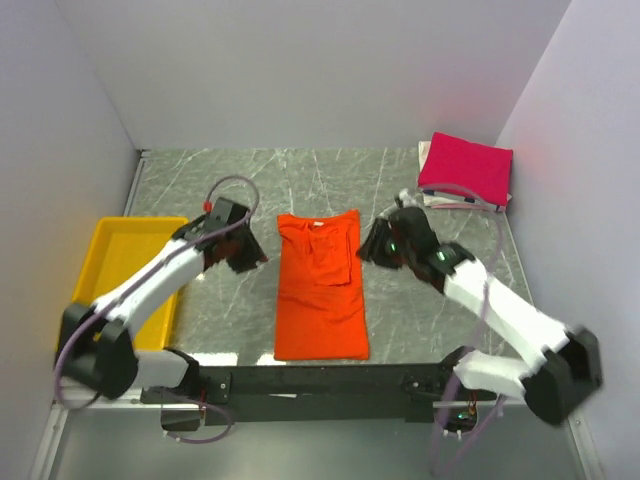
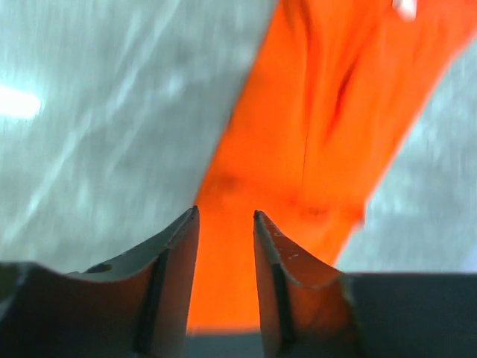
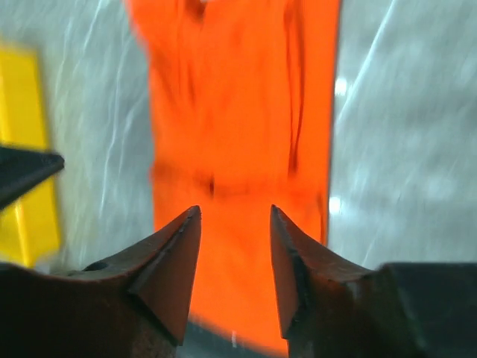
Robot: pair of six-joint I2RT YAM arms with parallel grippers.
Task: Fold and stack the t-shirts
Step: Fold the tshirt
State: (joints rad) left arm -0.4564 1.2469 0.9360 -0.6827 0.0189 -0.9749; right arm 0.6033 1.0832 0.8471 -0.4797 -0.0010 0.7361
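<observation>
The orange t-shirt (image 1: 320, 290) lies flat as a long narrow strip in the middle of the table, collar at the far end, sleeves folded in. The magenta-pink t-shirt (image 1: 465, 165) sits folded at the back right corner. My left gripper (image 1: 252, 255) hovers just off the orange shirt's left edge near the collar end, and my right gripper (image 1: 372, 245) hovers off its right edge. In the left wrist view the gripper (image 2: 226, 214) is open with orange cloth (image 2: 328, 112) beyond the gap. The right gripper (image 3: 235, 209) is open too, over the orange cloth (image 3: 238, 112), holding nothing.
A yellow tray (image 1: 110, 260) stands at the left edge, partly under the left arm, and shows in the right wrist view (image 3: 30, 224). White walls close in the marbled grey table (image 1: 220, 180) on the left, back and right.
</observation>
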